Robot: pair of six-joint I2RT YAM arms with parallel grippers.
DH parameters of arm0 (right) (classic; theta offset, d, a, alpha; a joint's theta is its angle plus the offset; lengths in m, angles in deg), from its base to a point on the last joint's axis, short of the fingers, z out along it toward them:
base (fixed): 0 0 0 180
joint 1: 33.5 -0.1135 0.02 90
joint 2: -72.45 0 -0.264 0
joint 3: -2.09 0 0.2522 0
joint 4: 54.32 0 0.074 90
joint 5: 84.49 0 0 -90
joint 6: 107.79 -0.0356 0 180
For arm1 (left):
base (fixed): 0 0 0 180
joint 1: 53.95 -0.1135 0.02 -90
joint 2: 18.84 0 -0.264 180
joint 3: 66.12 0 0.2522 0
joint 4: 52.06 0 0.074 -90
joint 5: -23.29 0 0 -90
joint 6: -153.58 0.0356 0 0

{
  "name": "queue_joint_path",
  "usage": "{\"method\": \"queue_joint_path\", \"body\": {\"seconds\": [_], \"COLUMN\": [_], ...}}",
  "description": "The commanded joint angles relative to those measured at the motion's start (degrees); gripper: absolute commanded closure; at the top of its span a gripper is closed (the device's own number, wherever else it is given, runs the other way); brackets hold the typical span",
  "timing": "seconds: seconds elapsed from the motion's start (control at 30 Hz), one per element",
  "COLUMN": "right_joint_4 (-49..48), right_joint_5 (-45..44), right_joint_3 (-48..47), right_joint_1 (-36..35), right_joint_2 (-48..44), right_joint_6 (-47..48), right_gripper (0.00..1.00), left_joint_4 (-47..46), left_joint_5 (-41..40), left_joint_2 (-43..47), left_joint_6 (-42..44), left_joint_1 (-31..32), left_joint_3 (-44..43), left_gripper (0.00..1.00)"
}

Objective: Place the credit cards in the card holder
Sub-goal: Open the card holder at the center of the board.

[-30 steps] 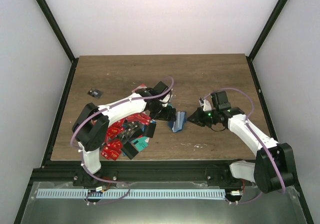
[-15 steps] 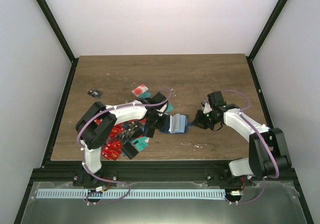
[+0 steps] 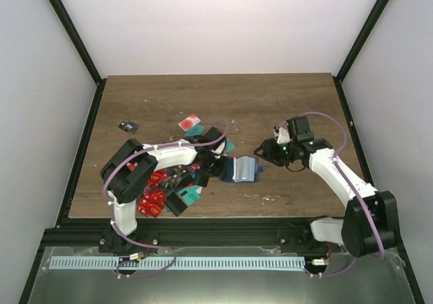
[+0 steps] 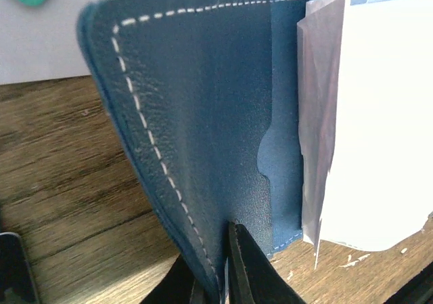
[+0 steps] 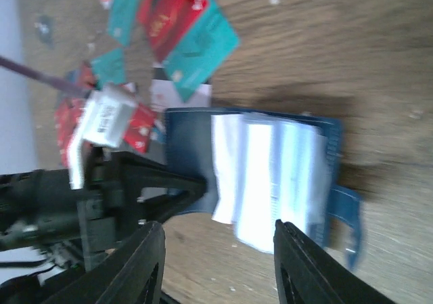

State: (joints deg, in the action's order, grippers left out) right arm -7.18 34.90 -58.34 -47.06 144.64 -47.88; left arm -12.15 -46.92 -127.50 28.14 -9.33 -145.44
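Card holder [image 3: 238, 168] lay open on the wooden table [image 3: 291, 101], near the middle, between the two arms. It was dark blue with white stitching along the edge [image 4: 196, 114]. Clear plastic sleeves [image 5: 264, 175] were fanned out inside it, and the clasp tab [image 5: 345, 212] stuck out on the side away from the left arm. Left gripper [image 3: 216, 164] was pinched closed on the holder's left flap; in the left wrist view its two fingers [image 4: 240, 267] met on the stitched edge, which was tilted up off the wood. Right gripper [image 3: 263, 152] stood partly open with nothing between its fingers [image 5: 145, 263], just beside the tab end of the holder and not touching it. Credit cards [image 3: 161, 185], mostly red with a few teal, sat in a loose heap under and beside the left arm, left of the holder. One red-and-white card [image 3: 190, 122] lay apart, farther back on the table. In the right wrist view, teal and red cards [image 5: 196, 47] lay just beyond the holder's far edge. Could not tell whether any card was in the sleeves. A small dark object [image 3: 126, 125] lay well apart, near the table's left edge.
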Motion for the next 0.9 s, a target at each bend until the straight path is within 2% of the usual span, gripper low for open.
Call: {"method": "queue_joint_path", "body": {"seconds": [0.0,0.47,0.87], "right_joint_4": [-7.2,-15.67,-18.5], "right_joint_5": [10.91,14.64,14.51], "right_joint_3": [1.67,5.18,6.39], "right_joint_1": [0.24,-0.74,-1.59], "right_joint_2": [0.86,11.7,17.53], "right_joint_6": [-2.16,-3.05,-2.8], "right_gripper": [0.53,0.52,0.52], "left_joint_4": [0.23,0.68,0.7], "left_joint_5": [1.69,2.28,2.6], "left_joint_2": [-2.31,-2.26,-2.44], "left_joint_6": [-0.43,0.44,1.25], "left_joint_1": [-0.02,0.01,-0.01], "left_joint_3": [-0.91,-0.84,-0.67], "left_gripper": [0.92,0.92,0.92]}}
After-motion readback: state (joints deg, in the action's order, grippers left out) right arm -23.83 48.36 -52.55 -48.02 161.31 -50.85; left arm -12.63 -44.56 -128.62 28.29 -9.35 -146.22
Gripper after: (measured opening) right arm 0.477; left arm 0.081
